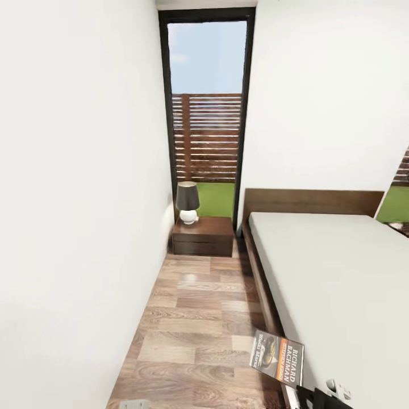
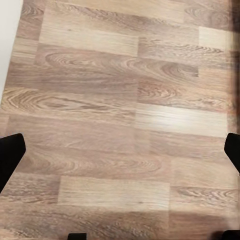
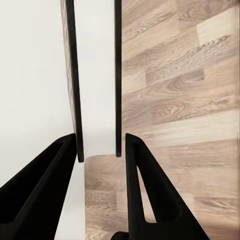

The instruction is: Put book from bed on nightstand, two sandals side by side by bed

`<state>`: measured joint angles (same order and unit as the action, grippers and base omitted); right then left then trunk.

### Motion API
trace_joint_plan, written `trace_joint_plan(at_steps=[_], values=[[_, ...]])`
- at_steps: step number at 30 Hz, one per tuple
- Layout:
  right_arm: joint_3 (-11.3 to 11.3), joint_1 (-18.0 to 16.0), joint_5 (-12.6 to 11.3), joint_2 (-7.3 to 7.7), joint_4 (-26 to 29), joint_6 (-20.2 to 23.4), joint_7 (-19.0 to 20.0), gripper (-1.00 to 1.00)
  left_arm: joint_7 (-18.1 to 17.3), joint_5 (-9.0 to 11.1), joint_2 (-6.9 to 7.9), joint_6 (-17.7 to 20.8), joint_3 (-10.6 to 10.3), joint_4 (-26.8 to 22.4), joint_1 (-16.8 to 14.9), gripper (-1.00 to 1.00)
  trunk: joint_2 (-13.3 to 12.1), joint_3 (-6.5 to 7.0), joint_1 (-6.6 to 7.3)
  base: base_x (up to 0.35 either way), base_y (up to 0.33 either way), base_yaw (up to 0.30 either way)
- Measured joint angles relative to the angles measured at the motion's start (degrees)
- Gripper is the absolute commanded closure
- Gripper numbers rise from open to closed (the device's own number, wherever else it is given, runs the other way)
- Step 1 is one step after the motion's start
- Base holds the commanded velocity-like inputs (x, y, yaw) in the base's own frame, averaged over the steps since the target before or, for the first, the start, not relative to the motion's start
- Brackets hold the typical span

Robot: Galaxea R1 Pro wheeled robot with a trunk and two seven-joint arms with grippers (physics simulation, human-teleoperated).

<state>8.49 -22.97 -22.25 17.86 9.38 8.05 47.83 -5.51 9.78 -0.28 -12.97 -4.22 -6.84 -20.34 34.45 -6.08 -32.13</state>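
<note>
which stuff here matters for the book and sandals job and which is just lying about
Job:
book, held by the right end effector
bed
nightstand
wood floor beside the bed

Lying about:
lamp on the nightstand
window
fence outside

My left gripper (image 2: 120, 150) hangs over the wood-plank floor (image 2: 125, 115), its two dark fingertips (image 2: 10, 155) spread far apart at opposite edges of my view, with nothing between them but light brown boards; a strip of white wall (image 2: 7, 45) borders the planks on one side
</note>
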Motion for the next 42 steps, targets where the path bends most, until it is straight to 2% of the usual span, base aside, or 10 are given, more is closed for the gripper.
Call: trace_joint_plan(at_steps=[9,30,42], values=[[0.1,0.0,-0.1,0.00,0.0,0.0,0.0,1.00,0.0,0.0,0.00,0.0,0.0,0.0,0.0,-1.00,0.0,0.00,0.00,0.000,0.000,-0.199],[0.2,0.0,-0.1,0.00,0.0,0.0,0.0,1.00,0.0,0.0,0.00,0.0,0.0,0.0,0.0,-1.00,0.0,0.00,0.00,0.003,0.000,-0.008],[0.2,0.0,-0.1,0.00,0.0,0.0,0.0,1.00,0.0,0.0,0.00,0.0,0.0,0.0,0.0,-1.00,0.0,0.00,0.01,0.199,0.000,0.000]])
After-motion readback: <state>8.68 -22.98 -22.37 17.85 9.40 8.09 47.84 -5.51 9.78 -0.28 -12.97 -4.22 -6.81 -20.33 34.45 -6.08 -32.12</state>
